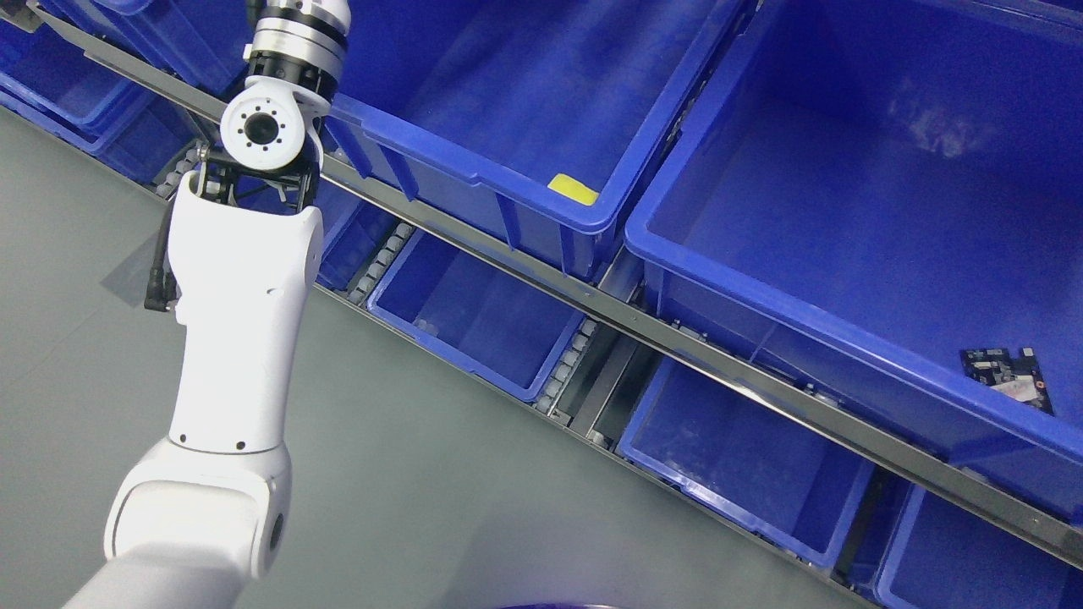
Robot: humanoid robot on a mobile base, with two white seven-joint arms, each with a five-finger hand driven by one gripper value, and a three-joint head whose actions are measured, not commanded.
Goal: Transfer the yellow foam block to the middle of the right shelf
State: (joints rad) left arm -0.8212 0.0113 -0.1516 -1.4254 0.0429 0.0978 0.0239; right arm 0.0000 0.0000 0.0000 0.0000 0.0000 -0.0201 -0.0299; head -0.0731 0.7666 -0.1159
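A yellow foam block [573, 189] lies in the near corner of a blue bin [541, 85] on the upper shelf level, partly hidden behind the bin's front rim. My left arm [241, 321] rises from the lower left, and its wrist [292, 51] runs off the top edge, so the hand itself is out of the picture. It stands well to the left of the block. The right arm does not show.
A larger blue bin [846, 211] stands to the right and holds a dark circuit board [1008, 377] near its right edge. Lower blue bins [474, 313] [736, 457] sit under a metal shelf rail [677, 338]. Grey floor [406, 491] fills the lower left.
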